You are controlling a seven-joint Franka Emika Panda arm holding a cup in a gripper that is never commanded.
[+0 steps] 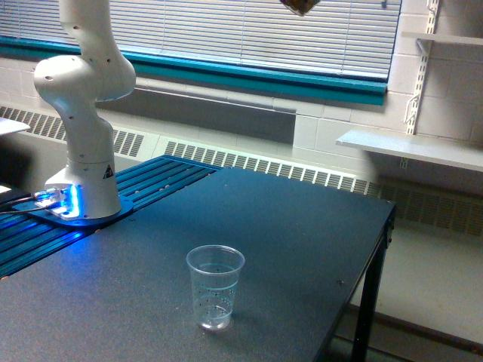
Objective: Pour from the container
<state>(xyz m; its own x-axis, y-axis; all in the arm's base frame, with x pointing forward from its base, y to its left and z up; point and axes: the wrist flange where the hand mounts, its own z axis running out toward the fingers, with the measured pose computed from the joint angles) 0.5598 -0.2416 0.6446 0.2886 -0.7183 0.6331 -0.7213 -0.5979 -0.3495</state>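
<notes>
Far below the tool, a lone dotted cup (215, 287) waits upright on the counter (302, 226).

We see only a dark scrap of the ridged container at the top edge; the tool is out of view above it, so we cannot see its grip, and we judge the container is carried up there. The dotted cup stands open-mouthed, below and toward the exterior view's left of the tool, likely set as the receiver. The arm's base (83, 173) sits well clear.
</notes>
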